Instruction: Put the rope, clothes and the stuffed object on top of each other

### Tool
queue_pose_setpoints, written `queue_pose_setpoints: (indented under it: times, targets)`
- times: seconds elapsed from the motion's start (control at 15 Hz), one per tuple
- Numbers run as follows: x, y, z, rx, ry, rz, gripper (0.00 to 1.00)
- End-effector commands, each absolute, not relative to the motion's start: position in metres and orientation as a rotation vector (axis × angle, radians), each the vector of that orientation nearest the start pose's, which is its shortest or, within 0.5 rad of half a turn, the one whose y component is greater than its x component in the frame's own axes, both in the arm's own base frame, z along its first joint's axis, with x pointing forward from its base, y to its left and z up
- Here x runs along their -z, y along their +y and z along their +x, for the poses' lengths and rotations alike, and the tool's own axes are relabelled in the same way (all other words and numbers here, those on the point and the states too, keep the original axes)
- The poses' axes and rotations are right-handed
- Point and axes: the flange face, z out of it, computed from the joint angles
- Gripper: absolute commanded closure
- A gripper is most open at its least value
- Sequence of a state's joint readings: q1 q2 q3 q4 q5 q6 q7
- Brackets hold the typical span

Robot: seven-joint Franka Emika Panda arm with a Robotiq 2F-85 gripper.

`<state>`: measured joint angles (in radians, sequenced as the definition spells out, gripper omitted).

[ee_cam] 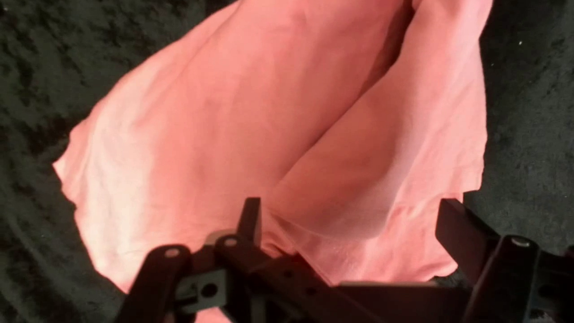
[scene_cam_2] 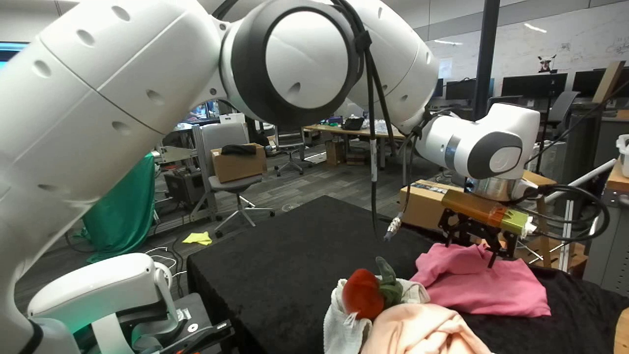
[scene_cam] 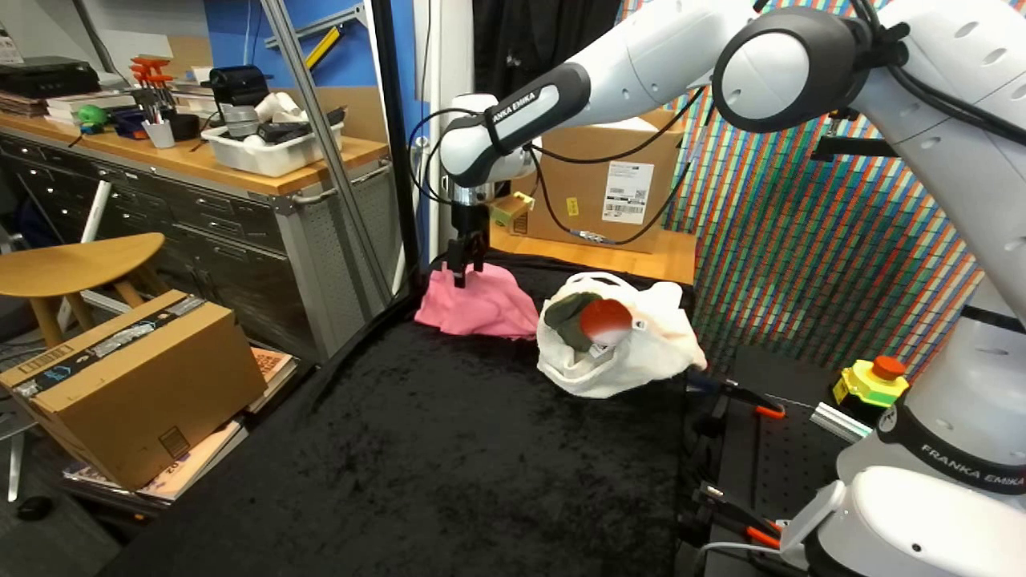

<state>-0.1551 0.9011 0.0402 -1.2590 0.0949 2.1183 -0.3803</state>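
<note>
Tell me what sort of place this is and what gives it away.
Probably a robotics lab: there is a white-and-grey jointed robot arm, a wood-topped workbench with dark metal drawers, and, in an exterior view, a large white wall board bearing faint handwriting.

"What stands around the table [scene_cam: 449, 473]?"

"In an exterior view, left of it, a cabinet [scene_cam: 228, 232] with a wooden top [scene_cam: 183, 160]; also a wooden seat [scene_cam: 76, 260]; right of it, a multicoloured hanging [scene_cam: 769, 264]; beyond it, to the left, a blue panel [scene_cam: 228, 44]; black cloth [scene_cam_2: 275, 265] covers the table."

"And the floor [scene_cam_2: 302, 183]?"

"Grey planks [scene_cam_2: 276, 188], in an exterior view; beyond the table's left edge, a grey chair [scene_cam_2: 223, 132]; farther beyond that edge, a desk [scene_cam_2: 339, 130]."

"Anything deeper in?"

"Far beyond the table, to its right, dark monitors [scene_cam_2: 534, 86], a dark post [scene_cam_2: 484, 59], a whiteboard [scene_cam_2: 585, 39] with faint writing [scene_cam_2: 618, 47]; bright streaks [scene_cam_2: 534, 28] of light show on it."
</note>
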Motion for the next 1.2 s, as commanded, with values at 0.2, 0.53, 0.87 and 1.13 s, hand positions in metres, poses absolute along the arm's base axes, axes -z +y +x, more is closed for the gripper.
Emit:
queue_pose_setpoints:
  times: [0.2,0.53,0.87,1.13]
  targets:
    - [-0.193,-0.092,0.743,0.034,-0.300,-3.009,0.00]
    - [-0.183,-0.076,0.734,0.003,-0.315,-2.970,0.00]
    - [-0.180,-0.056,0.729,-0.036,-0.340,-2.926,0.25]
    - [-0.179,-0.056,0.727,-0.064,-0.332,-2.927,0.49]
